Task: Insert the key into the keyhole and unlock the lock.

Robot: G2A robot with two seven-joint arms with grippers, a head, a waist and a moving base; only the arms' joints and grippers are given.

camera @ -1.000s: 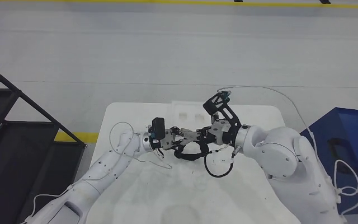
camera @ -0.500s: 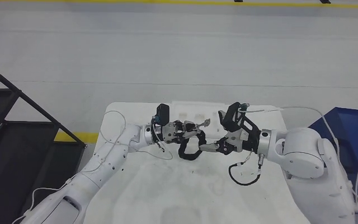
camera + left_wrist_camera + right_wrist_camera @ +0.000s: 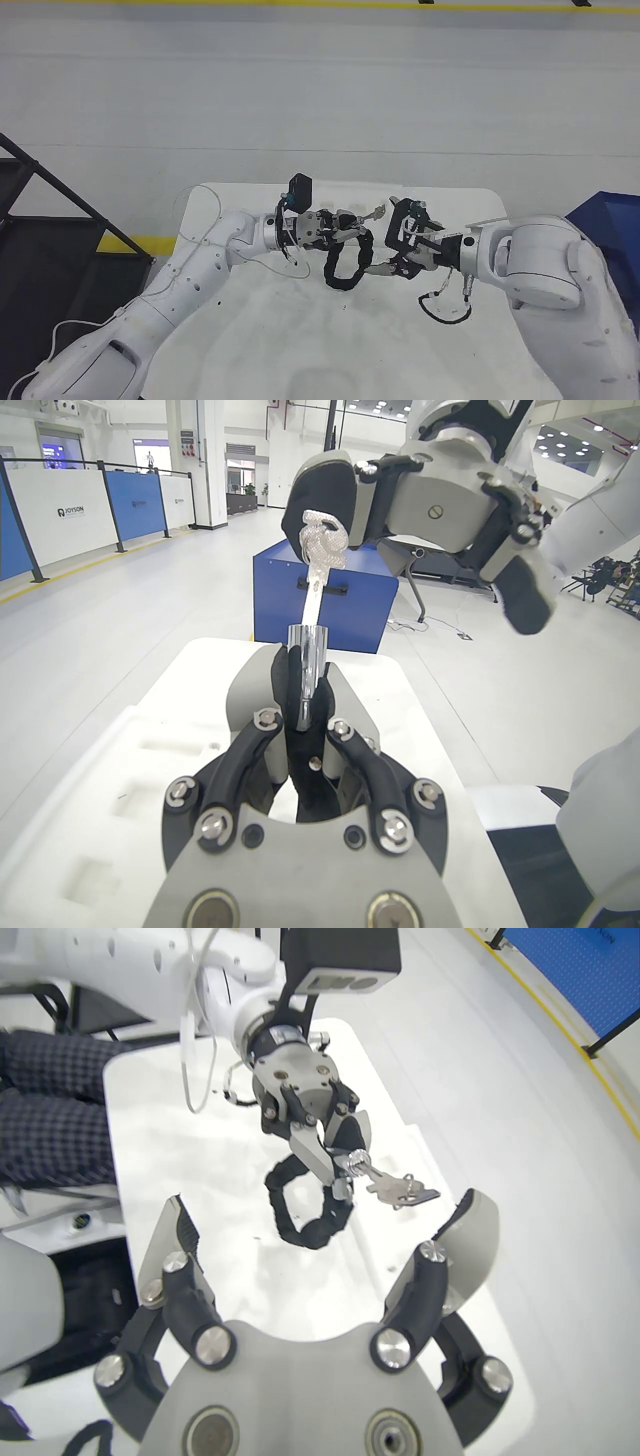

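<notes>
Looks roughly halfway. Grips the lock by its chrome barrel between the closed-in fingers of the left gripper, with the black cable loop hanging under that gripper, above the table. Shows the key already seated in the keyhole at the barrel's end, just beyond the left fingertips, with the shaft pointing straight away from that gripper and the bow out in open air. Counts the insertion as done, then.

Finds the right gripper spread wide and clamped on nothing, facing the left gripper tip to tip. Places the key's bow ahead of it, between its fingers and nearer one of them. From the left wrist, appears to lie against that finger's dark pad, with the other finger well apart. Cannot tell whether bow and pad truly touch.

Leaves the turn to do: closing the right fingers flat on the bow, twisting about the shaft's line, then freeing the cable end from the barrel. Reads the loop as closed, both ends seeming to meet at the barrel beside the left fingertips, so judges it not yet unlocked. Calls for a firm left-side hold during the twist, since a slipping barrel wastes the turn. Notes a second flat piece, perhaps a spare key, dangling on a ring at the bow and likely to crowd the pinch.
</notes>
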